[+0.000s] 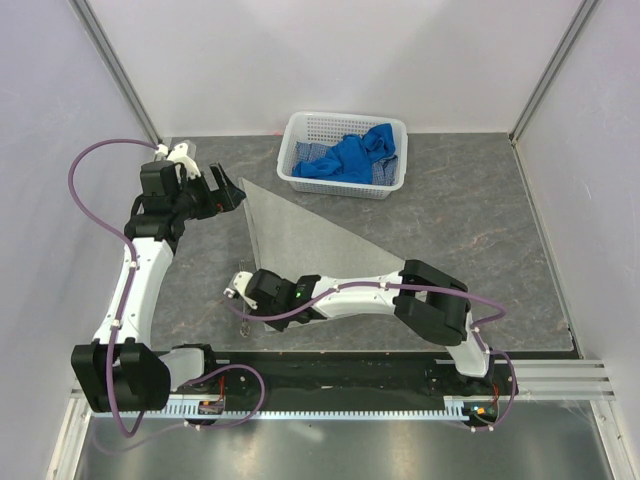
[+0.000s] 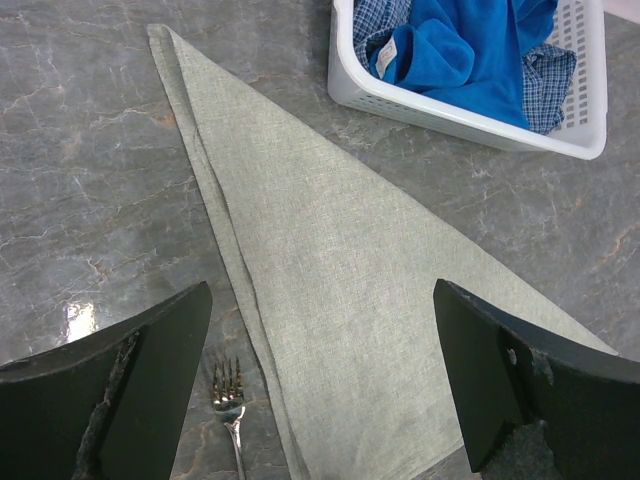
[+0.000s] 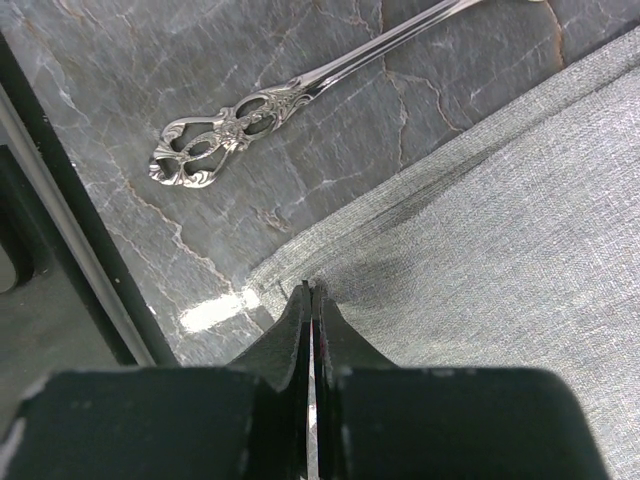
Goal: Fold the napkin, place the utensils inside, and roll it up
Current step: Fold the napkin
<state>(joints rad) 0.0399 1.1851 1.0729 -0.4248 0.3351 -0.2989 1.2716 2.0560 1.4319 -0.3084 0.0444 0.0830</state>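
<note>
Folding looks finished, the napkin (image 1: 300,235) lying as a flat triangle on the tabletop (image 1: 470,220), yet the fork (image 3: 300,85) sits outside beside its edge and rolling remains, the left end effector (image 2: 320,300) spread wide and empty, the right end effector (image 3: 310,300) pressed together at the near corner, its hold on cloth unclear.

The table (image 1: 480,220) is a dark grey slab veined like marble, with a glossy glint near its front edge. Flat on it lies the napkin (image 1: 300,240), folded into a long triangle with its sharp tip pointing to the far left. A silver fork (image 2: 229,395) lies just beside the napkin's left edge, apart from it. A white basket (image 1: 340,183) stands at the back.
</note>
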